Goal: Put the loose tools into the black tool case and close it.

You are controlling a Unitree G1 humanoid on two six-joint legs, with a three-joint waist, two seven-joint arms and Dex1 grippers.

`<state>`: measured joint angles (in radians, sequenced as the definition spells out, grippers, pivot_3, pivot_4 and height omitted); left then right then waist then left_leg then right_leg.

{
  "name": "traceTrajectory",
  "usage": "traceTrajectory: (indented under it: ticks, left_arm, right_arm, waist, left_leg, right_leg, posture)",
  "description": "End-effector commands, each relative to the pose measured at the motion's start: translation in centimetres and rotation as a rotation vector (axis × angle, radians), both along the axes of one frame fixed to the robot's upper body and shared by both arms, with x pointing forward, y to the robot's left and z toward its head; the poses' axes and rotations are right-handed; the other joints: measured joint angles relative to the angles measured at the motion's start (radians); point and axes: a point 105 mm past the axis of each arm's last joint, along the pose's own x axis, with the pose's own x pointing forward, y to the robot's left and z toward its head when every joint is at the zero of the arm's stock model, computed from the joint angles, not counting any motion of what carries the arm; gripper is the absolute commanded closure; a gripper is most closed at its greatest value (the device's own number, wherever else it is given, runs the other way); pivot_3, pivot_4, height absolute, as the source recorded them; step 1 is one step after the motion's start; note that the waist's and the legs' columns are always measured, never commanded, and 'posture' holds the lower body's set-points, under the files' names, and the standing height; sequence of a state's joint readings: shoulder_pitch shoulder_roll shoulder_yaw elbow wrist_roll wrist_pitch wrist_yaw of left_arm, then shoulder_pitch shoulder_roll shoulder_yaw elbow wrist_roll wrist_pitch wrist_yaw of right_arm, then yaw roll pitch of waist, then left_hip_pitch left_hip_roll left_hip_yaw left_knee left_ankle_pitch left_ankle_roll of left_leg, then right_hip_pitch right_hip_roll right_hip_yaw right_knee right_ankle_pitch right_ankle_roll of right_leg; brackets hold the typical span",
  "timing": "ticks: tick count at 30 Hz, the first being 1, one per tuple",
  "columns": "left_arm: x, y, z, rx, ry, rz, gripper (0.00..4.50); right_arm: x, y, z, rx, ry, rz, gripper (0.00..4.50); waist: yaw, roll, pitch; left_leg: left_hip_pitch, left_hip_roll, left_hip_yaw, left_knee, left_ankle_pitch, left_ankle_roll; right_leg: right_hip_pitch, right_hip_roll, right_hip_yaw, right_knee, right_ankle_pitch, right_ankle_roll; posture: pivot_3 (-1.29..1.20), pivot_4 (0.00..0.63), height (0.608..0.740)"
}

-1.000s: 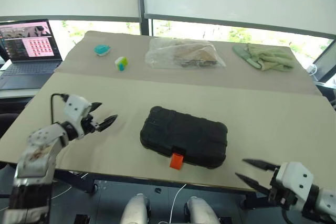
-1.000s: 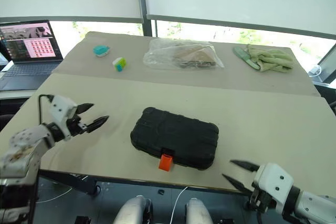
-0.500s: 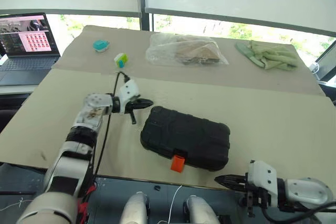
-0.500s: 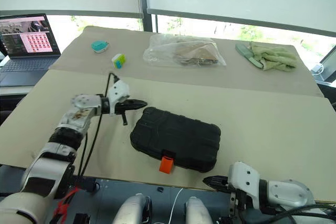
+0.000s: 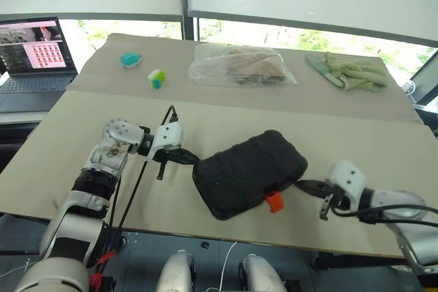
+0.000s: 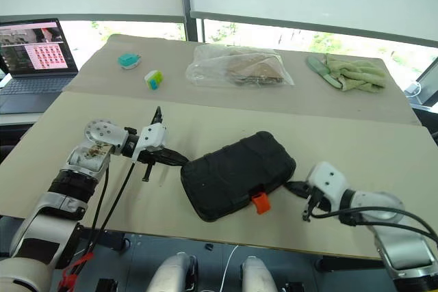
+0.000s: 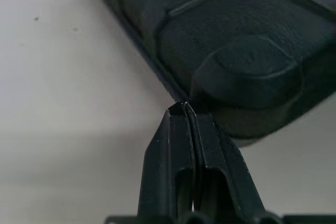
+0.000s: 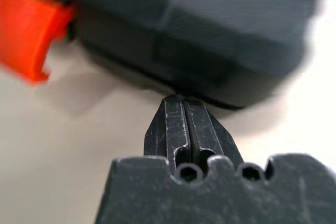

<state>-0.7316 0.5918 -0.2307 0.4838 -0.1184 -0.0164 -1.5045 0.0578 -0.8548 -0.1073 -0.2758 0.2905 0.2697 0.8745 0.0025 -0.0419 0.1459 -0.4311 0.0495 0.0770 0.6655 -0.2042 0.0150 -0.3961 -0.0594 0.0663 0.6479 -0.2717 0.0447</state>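
Observation:
The black tool case [image 5: 250, 172] lies closed and askew near the table's front edge, its orange latch [image 5: 274, 201] facing me. My left gripper [image 5: 193, 161] is shut, and its tip rests against the case's left corner [image 7: 241, 72]. On the other side my right gripper [image 5: 302, 184] is shut too, its tip at the case's right front edge, right of the latch [image 8: 29, 30]. Neither holds anything. The loose tools are out of view.
At the back lie a clear plastic bag [image 5: 239, 66], a green cloth [image 5: 350, 73], a teal object [image 5: 130, 59] and a small green-and-white object [image 5: 157, 78]. A laptop [image 5: 31, 49] stands off the table's left. The table's front edge [image 5: 171, 234] runs just below the case.
Both grippers have shut and come in against the case's ends. The case has swung round, its right end going away from me and the latch shifting right.

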Motion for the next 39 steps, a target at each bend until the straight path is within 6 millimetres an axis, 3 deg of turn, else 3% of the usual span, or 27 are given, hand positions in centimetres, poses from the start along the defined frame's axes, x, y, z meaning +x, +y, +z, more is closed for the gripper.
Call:
traceTrajectory:
  ticks: [1,3,5,9,13,16,21,26,32,39]
  left_arm:
    - [0.6,-0.9,4.0,-0.117,0.021,0.037,4.39]
    - [0.0,-2.4,7.1,-0.207,0.090,0.001,4.39]
    - [-1.4,-4.1,8.3,-0.211,0.128,-0.081,4.39]
    - [-3.1,-6.0,6.6,-0.120,0.100,-0.185,4.39]
    - [-3.4,-7.8,1.3,0.083,-0.016,-0.288,4.39]
    - [-2.8,-8.8,-0.6,0.125,-0.068,-0.293,4.39]
    - [-2.5,-9.1,-1.1,0.118,-0.082,-0.303,4.39]
    - [-2.6,-9.3,-0.7,0.097,-0.085,-0.306,4.39]
    - [-2.6,-9.3,-0.5,0.086,-0.086,-0.304,4.39]
    - [-2.5,-9.3,-0.4,0.074,-0.083,-0.295,4.39]
  right_arm:
    - [-0.4,-0.2,1.5,0.015,-0.006,0.020,4.50]
    - [-1.9,0.5,2.1,0.038,0.044,0.094,4.50]
    - [-3.3,1.3,2.5,0.055,0.097,0.156,4.50]
    - [-4.7,2.4,2.5,0.058,0.150,0.212,4.50]
    - [-5.4,4.2,1.5,0.037,0.192,0.247,4.50]
    - [-5.6,4.9,0.0,-0.005,0.213,0.250,4.50]
    - [-5.8,5.4,-1.7,-0.035,0.234,0.231,4.50]
    - [-4.3,5.8,-2.9,-0.035,0.181,0.158,4.50]
    - [-2.6,6.3,-3.0,-0.006,0.125,0.112,4.50]
    - [-2.6,6.8,-2.1,0.037,0.114,0.121,4.50]
  waist:
    - [0.003,0.000,0.000]
    - [0.010,0.001,0.001]
    - [0.011,0.001,0.001]
    - [0.004,0.004,-0.001]
    - [0.001,0.006,-0.001]
    - [0.007,0.005,-0.002]
    - [0.009,0.006,-0.003]
    - [0.006,0.006,-0.003]
    - [0.004,0.006,-0.003]
    - [0.004,0.006,-0.003]
  left_leg:
    - [0.000,0.000,0.000,0.000,0.000,0.000]
    - [-0.002,0.000,0.000,0.001,0.000,0.000]
    - [-0.008,0.000,-0.003,0.004,0.000,0.000]
    - [-0.008,0.000,-0.008,0.007,-0.001,0.002]
    - [-0.007,-0.001,-0.007,0.007,-0.001,0.002]
    - [-0.007,0.000,-0.007,0.010,-0.001,0.002]
    - [-0.005,-0.002,-0.007,0.012,-0.002,0.003]
    - [0.000,-0.001,-0.007,0.011,-0.002,0.003]
    - [0.000,-0.001,-0.007,0.011,-0.002,0.003]
    - [0.000,-0.001,-0.007,0.011,-0.002,0.003]
  right_leg:
    - [0.000,0.000,0.000,0.000,0.000,0.000]
    - [-0.001,0.000,0.000,0.000,0.000,0.000]
    - [-0.006,0.000,-0.001,0.002,0.000,0.001]
    - [-0.004,0.000,-0.001,0.001,0.001,0.002]
    - [-0.003,0.001,-0.001,0.001,0.001,0.002]
    - [-0.001,0.002,-0.002,0.001,0.001,0.001]
    - [0.003,0.000,-0.001,-0.001,0.001,0.002]
    - [0.007,0.001,-0.001,0.000,0.001,0.002]
    - [0.007,0.001,-0.001,0.000,0.001,0.002]
    - [0.007,0.001,-0.001,0.000,0.001,0.002]
  posture:
    - [0.00,0.150,0.740]
    - [0.00,0.150,0.740]
    - [0.00,0.150,0.740]
    - [0.00,0.150,0.740]
    - [0.00,0.150,0.740]
    - [0.00,0.150,0.740]
    - [0.00,0.150,0.740]
    - [0.00,0.150,0.740]
    - [0.00,0.150,0.740]
    - [0.00,0.150,0.740]
